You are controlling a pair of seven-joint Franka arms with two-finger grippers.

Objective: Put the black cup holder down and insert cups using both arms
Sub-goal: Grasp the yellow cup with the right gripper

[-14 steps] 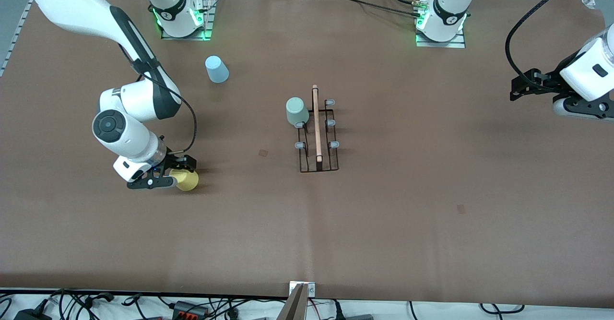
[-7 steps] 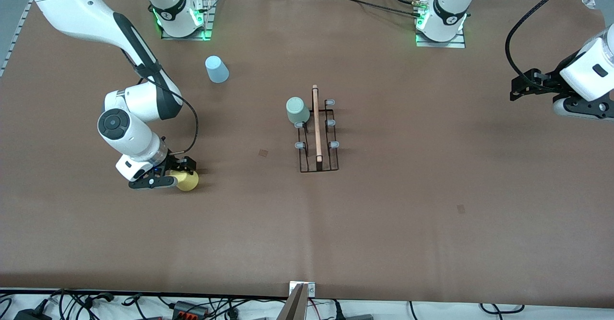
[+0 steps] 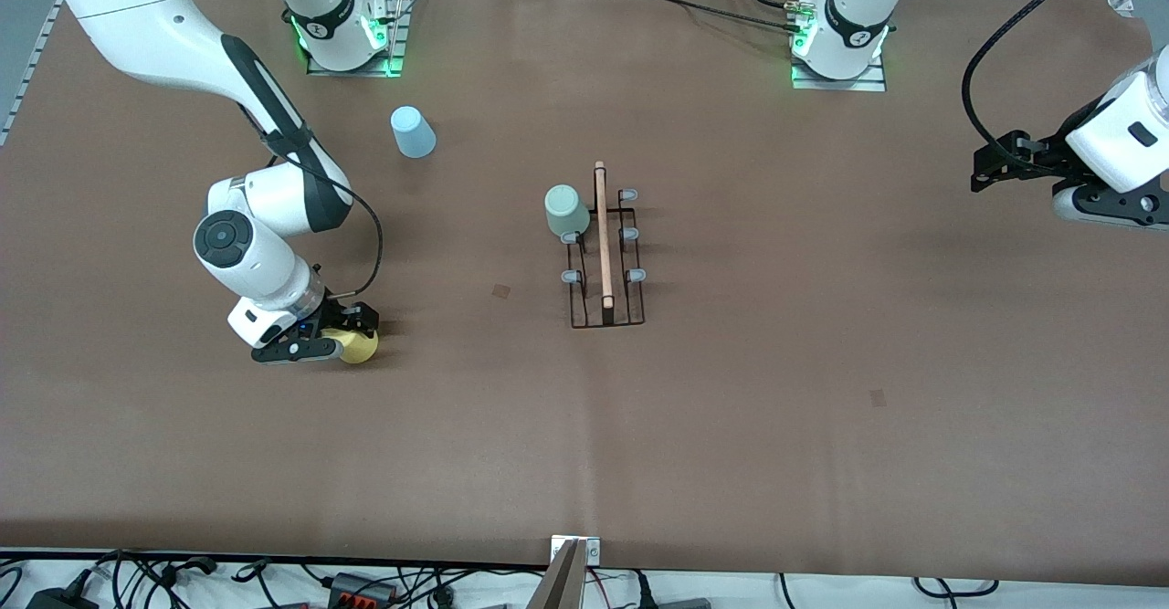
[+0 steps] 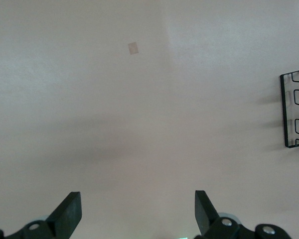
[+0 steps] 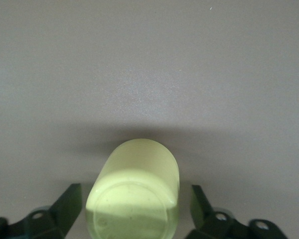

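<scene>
Nearest the front camera, the right gripper (image 3: 336,340) sits low at the right arm's end of the table, its fingers spread on either side of the yellow cup (image 5: 134,191) without pressing it. Farther off, mid-table, stands the black cup holder (image 3: 605,257) with the mint-green cup (image 3: 566,212) on a peg. Farther still stands the light-blue cup (image 3: 413,131). The left gripper (image 4: 137,214) waits wide open and empty over the left arm's end

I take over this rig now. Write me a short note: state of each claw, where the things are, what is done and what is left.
Right claw: open, its fingers either side of the yellow cup, not closed on it.
Left claw: open, waiting at its end of the table.
Black cup holder: placed mid-table.
Done: mint-green cup sits on a peg.
Left: yellow cup, between the right claw's fingers, and light-blue cup, standing near the right arm's base.
</scene>
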